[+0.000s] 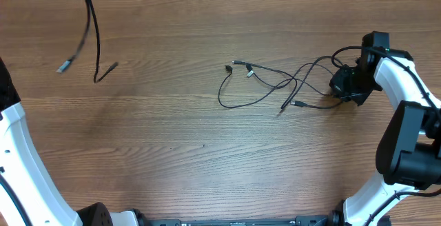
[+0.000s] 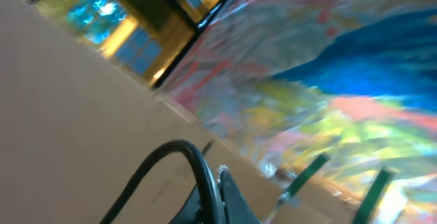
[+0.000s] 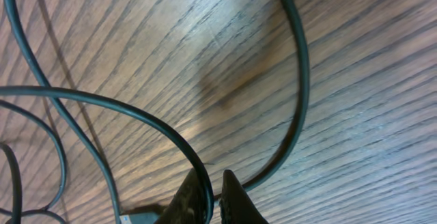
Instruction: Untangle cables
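**Location:** the tangled cables (image 1: 275, 85) lie right of centre in the overhead view, on the table (image 1: 172, 171). A separate cable (image 1: 91, 33) runs down the upper left, well apart.

**Right claw** (image 3: 217, 198): fingers nearly closed, pinching one strand at the tangle's right end.

**Left claw** (image 2: 215, 198): closed and aimed off the table. A black cord (image 2: 181, 149) bends beside its tips, but whether it is gripped cannot be told.

**Recommendation:** draw the pinched strand slowly towards the right edge of the frame, low over the wood. Watch the crossing loops, and halt if they tighten rather than slide.

**Materials:** thin, limp, matte black cords of round section, with small silver plugs (image 1: 238, 64). The table is matte, straight-grained wood and should offer little snagging.
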